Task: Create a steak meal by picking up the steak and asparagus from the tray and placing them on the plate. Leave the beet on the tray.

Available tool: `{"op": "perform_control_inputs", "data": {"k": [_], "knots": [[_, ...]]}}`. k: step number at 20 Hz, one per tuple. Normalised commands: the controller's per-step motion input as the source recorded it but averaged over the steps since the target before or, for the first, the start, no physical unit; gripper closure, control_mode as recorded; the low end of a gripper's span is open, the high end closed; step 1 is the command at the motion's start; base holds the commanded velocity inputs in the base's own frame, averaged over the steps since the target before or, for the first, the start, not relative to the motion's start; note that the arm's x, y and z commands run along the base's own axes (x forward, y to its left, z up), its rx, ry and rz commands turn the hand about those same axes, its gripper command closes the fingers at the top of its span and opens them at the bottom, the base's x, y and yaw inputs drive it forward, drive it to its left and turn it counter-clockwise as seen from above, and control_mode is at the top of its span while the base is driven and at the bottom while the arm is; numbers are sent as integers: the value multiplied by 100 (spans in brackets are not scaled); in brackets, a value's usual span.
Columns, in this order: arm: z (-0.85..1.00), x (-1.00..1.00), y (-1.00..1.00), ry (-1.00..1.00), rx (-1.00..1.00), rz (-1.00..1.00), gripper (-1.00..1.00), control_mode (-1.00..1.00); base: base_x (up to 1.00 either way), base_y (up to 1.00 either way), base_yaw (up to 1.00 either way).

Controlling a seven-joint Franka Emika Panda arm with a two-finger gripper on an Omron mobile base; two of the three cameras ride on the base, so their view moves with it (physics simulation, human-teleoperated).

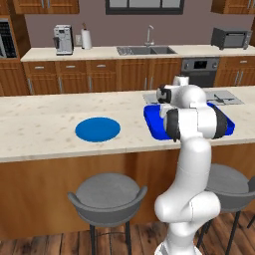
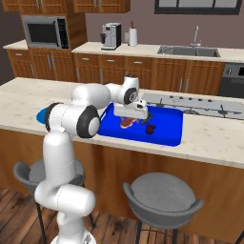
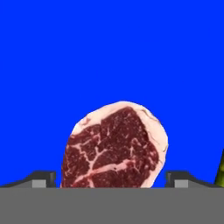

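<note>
The robot's arm hides much of the tray, perhaps its food too.

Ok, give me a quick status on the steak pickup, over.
Tool open, low over the tray, fingertips either side of the steak. Steak not gripped yet. Asparagus just beside it, beet apart. Plate bare.

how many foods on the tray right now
3, all on the tray: steak under the gripper, asparagus beside it, beet to their right.
</note>
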Motion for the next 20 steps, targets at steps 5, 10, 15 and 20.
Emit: {"op": "perform_control_inputs", "data": {"k": [5,10,15,20], "knots": [[-70,0,23,-10,0,0,100,-100,0,0,0],[38,-1,20,3,0,0,100,-100,0,0,0],[96,-14,9,1,0,0,100,-100,0,0,0],[98,-47,41,0,-6,0,100,-100,0,0,0]]}}
